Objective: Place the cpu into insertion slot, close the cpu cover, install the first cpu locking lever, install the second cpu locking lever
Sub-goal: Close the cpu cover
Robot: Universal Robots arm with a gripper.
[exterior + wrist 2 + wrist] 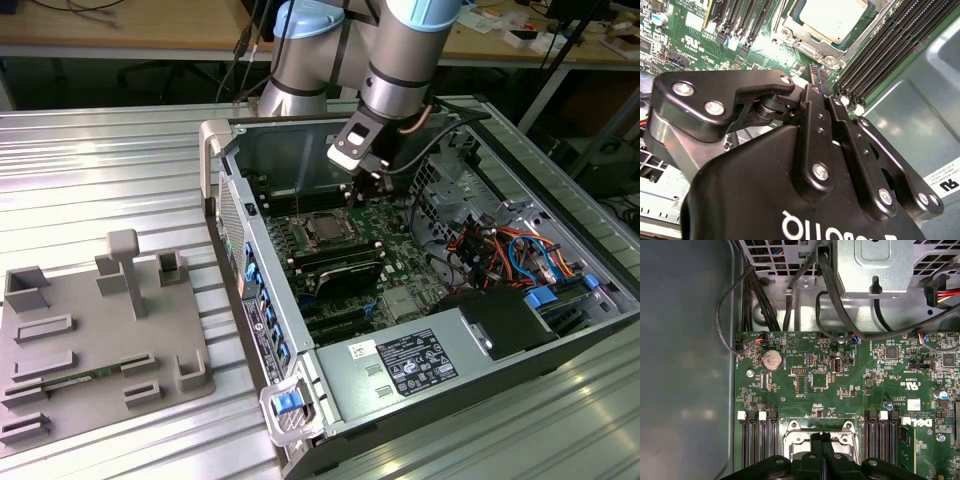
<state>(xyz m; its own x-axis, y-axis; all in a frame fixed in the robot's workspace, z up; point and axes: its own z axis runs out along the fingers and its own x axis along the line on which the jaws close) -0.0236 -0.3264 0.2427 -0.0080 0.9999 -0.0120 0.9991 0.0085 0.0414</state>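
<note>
You're keeping the gripper (pixel 815 71) w/ jaws pressed together, nothing pinched between them. Prob. that's so the narrow closed tip can push on small socket hardware rather than grab anything. The arm is hanging tip-down inside the open PC case (pixel 225 150), giving a straight approach to the board.

The cpu (pixel 832 17) is sitting in the insertion slot (pixel 826 59), silver top up, just beyond the fingertips and apart from them. The cpu cover (pixel 802 37) is lying flat around it, chip showing thru the cut-out, so its near edge is the closest task part to the jaws. In the first wrist view the memory slots (pixel 757 440) are flanking the jaws on both sides, w/ the tip hovering over the socket's edge, centred betw. them.
</note>
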